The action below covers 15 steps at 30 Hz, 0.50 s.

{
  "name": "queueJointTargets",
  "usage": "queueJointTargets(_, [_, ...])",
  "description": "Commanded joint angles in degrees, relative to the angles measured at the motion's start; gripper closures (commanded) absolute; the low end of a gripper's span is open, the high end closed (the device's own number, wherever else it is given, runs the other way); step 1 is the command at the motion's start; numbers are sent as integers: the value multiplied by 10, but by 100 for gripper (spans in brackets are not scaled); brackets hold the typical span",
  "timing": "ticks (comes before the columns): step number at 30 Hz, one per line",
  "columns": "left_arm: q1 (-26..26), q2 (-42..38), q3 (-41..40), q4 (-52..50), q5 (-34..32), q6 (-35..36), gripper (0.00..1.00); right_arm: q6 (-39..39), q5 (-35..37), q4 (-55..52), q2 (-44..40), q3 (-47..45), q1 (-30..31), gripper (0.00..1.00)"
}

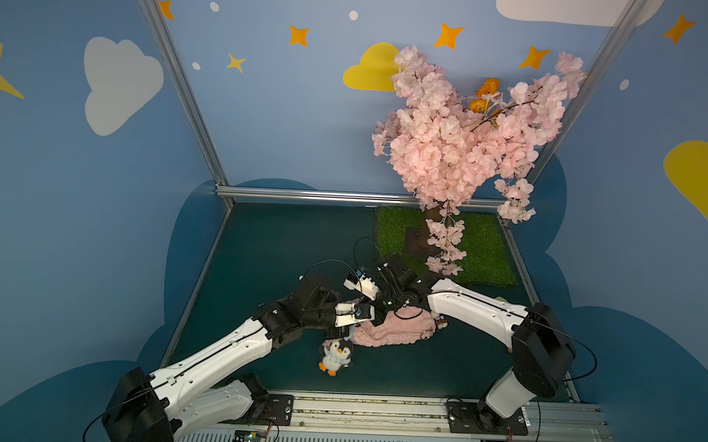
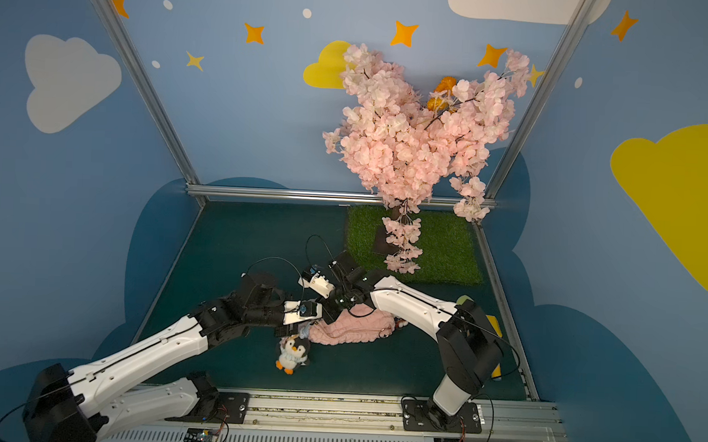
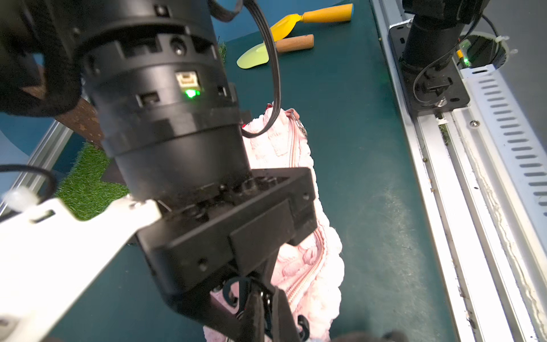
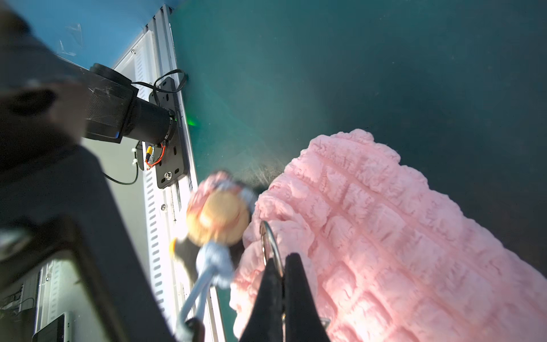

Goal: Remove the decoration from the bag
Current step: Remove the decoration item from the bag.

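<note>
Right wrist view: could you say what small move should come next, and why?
Probably ease the left gripper away from the bag, since it seems to pinch the blue cord of the penguin while the right gripper clamps the ring.

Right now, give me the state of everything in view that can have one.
Bag, lying on the table, zipper closed.
Right gripper, shut on the bag's metal ring.
Left gripper, shut, apparently on the blue cord.
Penguin charm, dangling beside the bag; attachment unclear.
Blossom tree, upright on the grass patch.
Yellow trowel and green trowel, lying flat.
</note>
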Motion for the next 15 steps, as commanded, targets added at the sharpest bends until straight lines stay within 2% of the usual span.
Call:
queueJointTargets(1, [-1,-11,3,20,7,6,98,11,12,2,-1,1,-7,100])
queueJointTargets(5, [11,-20,8,-28,-5,-13,98,38,55,12,-13,-1,-24,100])
queueJointTargets(11, [59,-92,-16,-71,-19,-71,98,78,144,5,-20,13,-36,100])
queueJointTargets(15, [98,-118,-39,-88,-29,-96,98,88,145,18,-19,18,-37,100])
